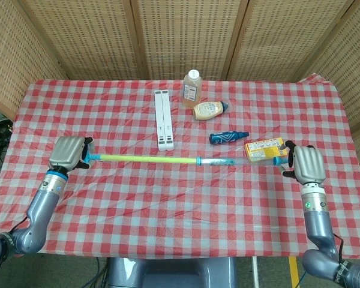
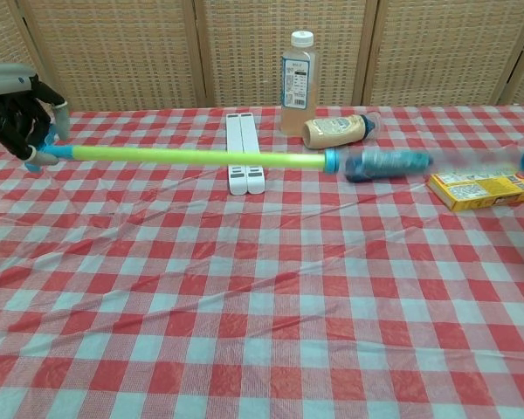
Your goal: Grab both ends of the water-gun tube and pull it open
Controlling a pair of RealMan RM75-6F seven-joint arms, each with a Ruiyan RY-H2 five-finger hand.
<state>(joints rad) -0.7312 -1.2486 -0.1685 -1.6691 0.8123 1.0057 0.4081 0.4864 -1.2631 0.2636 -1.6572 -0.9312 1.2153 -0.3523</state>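
The water-gun tube [image 1: 168, 159] hangs level just above the checked tablecloth, drawn out long. Its yellow-green rod [image 2: 192, 155] runs from my left hand to a blue ring [image 2: 330, 161]. From there the clear blue barrel [image 1: 240, 161] continues to my right hand and looks motion-blurred in the chest view. My left hand [image 1: 68, 152] grips the blue handle end at the table's left; it also shows in the chest view as my left hand [image 2: 17, 109]. At the right edge my right hand [image 1: 306, 165] holds the barrel's end.
Behind the tube lie a white folded stand [image 1: 163, 119], a tall bottle [image 1: 192, 87], a tipped sauce bottle [image 1: 210, 109], a small blue bottle [image 1: 228, 137] and a yellow box [image 1: 264, 149]. Wicker screens close off the back and sides.
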